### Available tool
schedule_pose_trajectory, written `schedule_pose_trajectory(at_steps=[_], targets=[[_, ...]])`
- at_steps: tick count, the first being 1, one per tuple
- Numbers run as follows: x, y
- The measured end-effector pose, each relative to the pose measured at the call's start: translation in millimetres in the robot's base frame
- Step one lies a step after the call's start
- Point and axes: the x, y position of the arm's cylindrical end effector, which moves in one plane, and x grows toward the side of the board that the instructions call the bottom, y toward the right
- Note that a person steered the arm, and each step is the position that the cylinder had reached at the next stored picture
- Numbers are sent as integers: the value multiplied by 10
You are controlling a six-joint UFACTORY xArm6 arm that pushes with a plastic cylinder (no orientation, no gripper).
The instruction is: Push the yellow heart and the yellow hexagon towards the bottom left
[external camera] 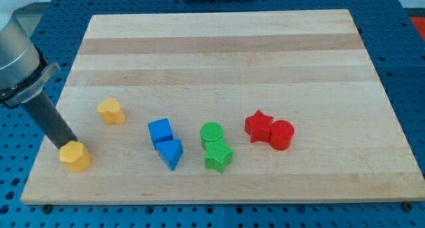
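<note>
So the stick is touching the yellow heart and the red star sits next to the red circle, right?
Not quite. In the camera view my tip is touching the yellow hexagon, not the yellow heart, which sits apart, up and to the view's right. The red star does sit next to the red cylinder.

Right of the tool, the blue cube (160,131) touches the blue triangle (170,153). Farther right, the green cylinder (212,133) touches the green star (218,157). Farthest, the red star (257,126) touches the red cylinder (281,135).

yellow hexagon (74,156): amber yellow
yellow heart (111,111): amber yellow
blue cube (160,131), blue triangle (170,153): blue
green cylinder (212,133), green star (218,157): green, ridged tops
red star (257,126), red cylinder (281,134): red
worktop (219,48): pale striped wood
</note>
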Motion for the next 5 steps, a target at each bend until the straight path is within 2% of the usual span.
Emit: schedule_pose_trajectory(at_steps=[2, 3, 4, 5], targets=[[-1500, 149], [-1555, 754], [-1094, 1149], [-1011, 1104]])
